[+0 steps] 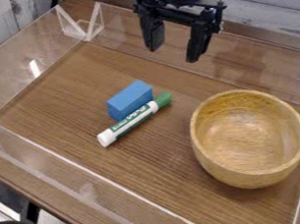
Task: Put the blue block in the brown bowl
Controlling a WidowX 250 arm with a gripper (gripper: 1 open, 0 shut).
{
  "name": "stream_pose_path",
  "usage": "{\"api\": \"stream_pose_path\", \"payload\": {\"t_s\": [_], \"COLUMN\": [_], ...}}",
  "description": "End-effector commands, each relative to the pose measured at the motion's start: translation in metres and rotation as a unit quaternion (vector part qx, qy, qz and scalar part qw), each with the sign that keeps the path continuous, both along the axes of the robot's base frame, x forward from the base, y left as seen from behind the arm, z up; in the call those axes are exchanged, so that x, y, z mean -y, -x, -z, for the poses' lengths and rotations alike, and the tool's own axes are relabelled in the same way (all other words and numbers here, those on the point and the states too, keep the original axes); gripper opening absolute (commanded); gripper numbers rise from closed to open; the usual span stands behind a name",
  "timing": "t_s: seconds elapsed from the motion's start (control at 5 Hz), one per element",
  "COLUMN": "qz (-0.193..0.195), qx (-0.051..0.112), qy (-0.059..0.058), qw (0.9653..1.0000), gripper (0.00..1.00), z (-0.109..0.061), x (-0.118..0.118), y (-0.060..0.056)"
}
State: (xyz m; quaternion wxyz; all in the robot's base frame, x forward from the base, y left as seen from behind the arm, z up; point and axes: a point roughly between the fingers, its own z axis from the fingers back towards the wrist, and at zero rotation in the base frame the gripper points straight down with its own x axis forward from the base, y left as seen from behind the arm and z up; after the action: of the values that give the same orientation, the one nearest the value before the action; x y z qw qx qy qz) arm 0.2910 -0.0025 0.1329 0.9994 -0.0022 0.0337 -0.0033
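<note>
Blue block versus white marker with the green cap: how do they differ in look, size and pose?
The blue block is a short, boxy, solid-blue piece; the white marker is a long, thin cylinder, white with a green cap. The marker reaches further across the table than the block. Both lie on the wooden tabletop, side by side, left of the brown bowl.

— What's the arm doing right now?

— It's up at the far end, coming in from the top of the view. The black gripper (pixel 173 41) hangs pointing straight down.

— Open or closed?

— Wide open. Two dark fingers (pixel 150 32) spread well apart, with a clear gap between them, nothing held.

— Touching the tabletop?

— No, the fingertips hover above it. Only the wrist block shows above; the rest of the arm is out of view.
</note>
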Motion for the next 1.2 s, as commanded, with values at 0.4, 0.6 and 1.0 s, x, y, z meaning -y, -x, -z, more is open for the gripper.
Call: {"api": "stream_pose_path", "payload": {"t_s": [0.4,0.6,1.0], "qz": [0.041,0.062,0.086], "qx": [0.017,0.026,0.029], "qy": [-0.007,-0.008,-0.003], "qw": [0.999,0.9977,0.9959], "gripper": [1.0,1.0,1.0], "z": [0.024,0.027,0.035], "x": [-0.022,-0.031,-0.039], "y": [0.012,0.015,0.022]}}
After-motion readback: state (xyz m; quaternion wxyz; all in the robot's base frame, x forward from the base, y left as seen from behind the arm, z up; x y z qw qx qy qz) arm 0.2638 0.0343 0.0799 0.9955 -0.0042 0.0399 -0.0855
